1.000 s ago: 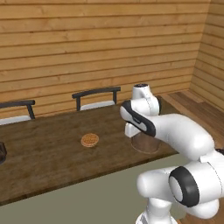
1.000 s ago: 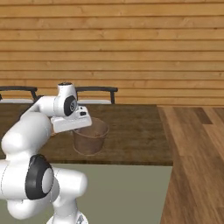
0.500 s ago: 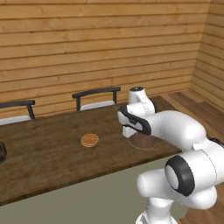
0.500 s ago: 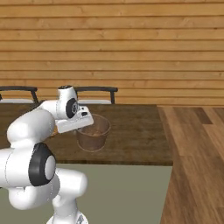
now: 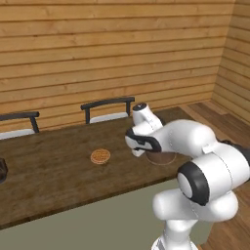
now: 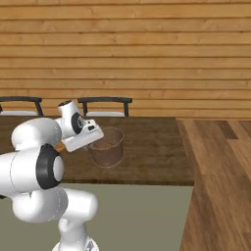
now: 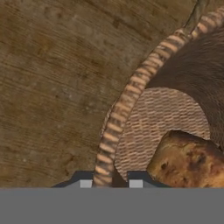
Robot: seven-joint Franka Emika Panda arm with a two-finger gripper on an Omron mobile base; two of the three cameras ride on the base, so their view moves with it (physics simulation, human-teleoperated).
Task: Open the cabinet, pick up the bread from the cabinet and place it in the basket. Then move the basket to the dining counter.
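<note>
The basket (image 6: 107,147) is held tilted at the near right part of the dining counter (image 6: 152,142); I cannot tell whether its base touches the top. My gripper (image 7: 110,181) is shut on the basket's braided rim (image 7: 131,94), one finger inside and one outside. The bread (image 7: 188,162), a crusty brown bun, lies on the woven floor of the basket. In the left base view my arm hides most of the basket (image 5: 163,158), and my hand (image 5: 141,139) reaches over the dining counter (image 5: 49,166). The cabinet is out of view.
A flat round tan waffle-like disc (image 5: 100,156) lies on the counter left of the hand. Two dark chairs (image 5: 107,110) (image 5: 19,122) stand along the far side before a wooden plank wall. A dark object (image 5: 2,170) sits at the left edge. The counter ends at right over wooden floor (image 6: 220,166).
My arm has stretched forward, carrying the basket a little farther over the counter and away from the base. The grip on the rim is unchanged.
</note>
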